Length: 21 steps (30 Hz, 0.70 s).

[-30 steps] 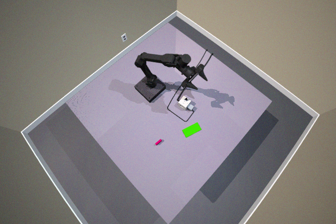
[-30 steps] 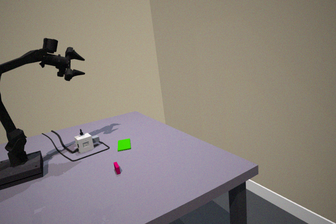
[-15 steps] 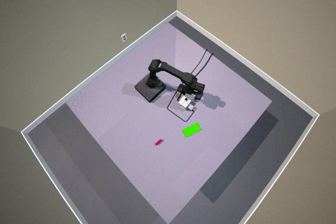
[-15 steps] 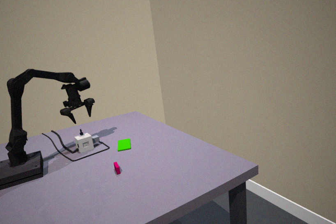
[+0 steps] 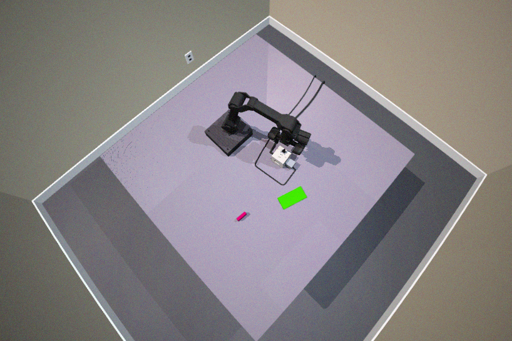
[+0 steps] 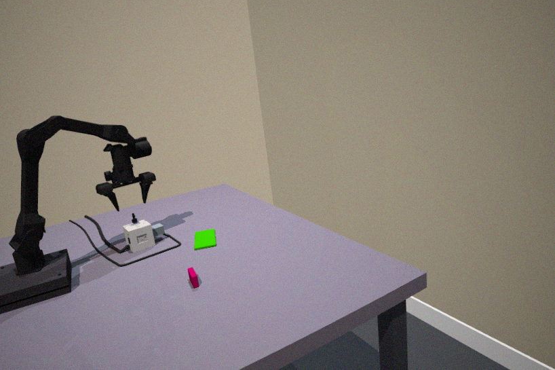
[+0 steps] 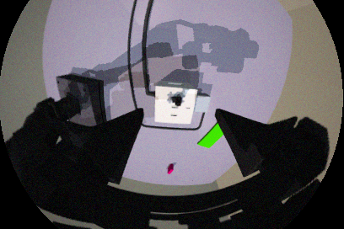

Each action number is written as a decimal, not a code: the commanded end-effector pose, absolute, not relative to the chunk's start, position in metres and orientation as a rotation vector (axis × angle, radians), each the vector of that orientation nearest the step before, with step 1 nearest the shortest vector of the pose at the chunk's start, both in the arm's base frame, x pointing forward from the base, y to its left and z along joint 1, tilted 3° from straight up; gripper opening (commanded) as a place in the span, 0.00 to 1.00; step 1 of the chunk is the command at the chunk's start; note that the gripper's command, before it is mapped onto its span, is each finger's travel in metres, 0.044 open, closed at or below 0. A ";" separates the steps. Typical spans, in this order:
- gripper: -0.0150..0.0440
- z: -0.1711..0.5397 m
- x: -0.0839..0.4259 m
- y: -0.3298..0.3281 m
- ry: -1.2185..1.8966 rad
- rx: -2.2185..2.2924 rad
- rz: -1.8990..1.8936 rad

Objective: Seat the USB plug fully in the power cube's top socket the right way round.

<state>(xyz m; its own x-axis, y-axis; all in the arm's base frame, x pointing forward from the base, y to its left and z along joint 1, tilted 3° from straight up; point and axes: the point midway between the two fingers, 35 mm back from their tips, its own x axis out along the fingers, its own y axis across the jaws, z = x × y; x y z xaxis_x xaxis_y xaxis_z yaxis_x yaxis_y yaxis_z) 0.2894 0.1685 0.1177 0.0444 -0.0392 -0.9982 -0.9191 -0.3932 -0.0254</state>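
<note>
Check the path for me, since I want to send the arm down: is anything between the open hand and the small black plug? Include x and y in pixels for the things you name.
Nothing visible stands between the open black hand (image 6: 131, 207) (image 7: 180, 111) and the small black plug (image 6: 133, 218) (image 7: 177, 100) below it.

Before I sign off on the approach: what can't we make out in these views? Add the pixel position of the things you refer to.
- Black USB plug (image 5: 283, 150) (image 6: 134, 218) (image 7: 177, 99): which way round, and how deep; too small in top and exterior, blurred in wrist.
- White power cube (image 5: 280, 156) (image 6: 139, 237) (image 7: 174, 110): marks on its top face, too small and grainy in every view.
- Bright green flat slab (image 7: 211, 136): partly behind a finger in wrist.
</note>
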 end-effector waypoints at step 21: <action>1.00 0.094 0.290 0.168 1.005 -1.545 1.449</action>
<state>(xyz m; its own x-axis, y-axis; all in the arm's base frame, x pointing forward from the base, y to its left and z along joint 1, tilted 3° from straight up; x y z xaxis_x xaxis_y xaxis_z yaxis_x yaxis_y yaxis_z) 0.2904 0.1676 0.0986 0.0431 -0.0396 -0.9983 -0.9208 -0.3893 -0.0243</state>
